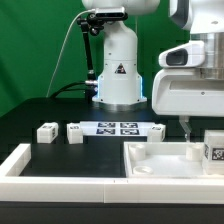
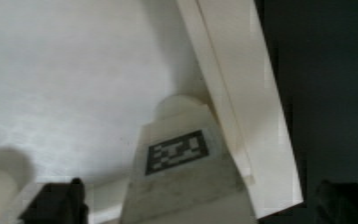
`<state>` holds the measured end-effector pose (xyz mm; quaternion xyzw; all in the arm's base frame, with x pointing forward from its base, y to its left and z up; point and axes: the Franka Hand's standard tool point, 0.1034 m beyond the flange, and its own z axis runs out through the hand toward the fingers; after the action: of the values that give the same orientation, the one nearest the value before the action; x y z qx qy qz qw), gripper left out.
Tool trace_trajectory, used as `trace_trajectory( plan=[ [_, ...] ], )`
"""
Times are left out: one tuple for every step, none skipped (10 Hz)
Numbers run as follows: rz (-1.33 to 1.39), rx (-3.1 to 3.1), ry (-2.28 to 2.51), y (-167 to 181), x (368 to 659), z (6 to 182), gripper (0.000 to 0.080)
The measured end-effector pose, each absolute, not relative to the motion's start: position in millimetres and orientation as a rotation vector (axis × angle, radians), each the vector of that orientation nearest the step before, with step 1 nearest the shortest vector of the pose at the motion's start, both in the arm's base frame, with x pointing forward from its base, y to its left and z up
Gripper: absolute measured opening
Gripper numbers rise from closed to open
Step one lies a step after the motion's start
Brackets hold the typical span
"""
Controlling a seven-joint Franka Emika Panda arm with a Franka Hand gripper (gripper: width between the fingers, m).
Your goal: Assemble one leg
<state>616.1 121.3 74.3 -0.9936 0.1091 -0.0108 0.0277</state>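
We see the arm's gripper point(image 1: 186, 128) lowered over the large white tray-like piece point(image 1: 160, 158) at the near right of the exterior view. One leg point(image 1: 214, 149) stands upright on that piece at the far right edge of the picture, its black-and-white tag facing us. In the wrist view the same leg point(image 2: 190, 150) rises as a white post with its tag on the side, standing beside a raised rim of the tray-like piece point(image 2: 87, 70). The two dark fingertips point(image 2: 53, 203) sit spread wide apart, one on each side of the leg — they hold nothing, and we cannot tell whether either pad touches it.

Three more legs lie on the black table point(image 1: 30, 110): two to the left, another at the right end of the marker board point(image 1: 120, 128). The marker board lies flat in the middle of the table, in front of the robot base point(image 1: 118, 75). A white rail point(image 1: 60, 185) runs along the near edge.
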Motion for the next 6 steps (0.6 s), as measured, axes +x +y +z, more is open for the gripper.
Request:
trace_trajectory(
  plan=[
    [-0.035, -3.078, 0.241, 117.8, 616.6, 74.0, 0.0649],
    [-0.036, -3.081, 0.202, 118.1, 616.5, 74.0, 0.0649],
    [-0.036, -3.080, 0.214, 118.2, 616.5, 74.0, 0.0649],
    [-0.036, -3.080, 0.215, 117.9, 616.6, 74.0, 0.0516],
    [-0.036, -3.080, 0.215, 117.9, 616.6, 74.0, 0.0377],
    [-0.036, -3.078, 0.226, 118.0, 616.5, 74.0, 0.0377]
  ],
)
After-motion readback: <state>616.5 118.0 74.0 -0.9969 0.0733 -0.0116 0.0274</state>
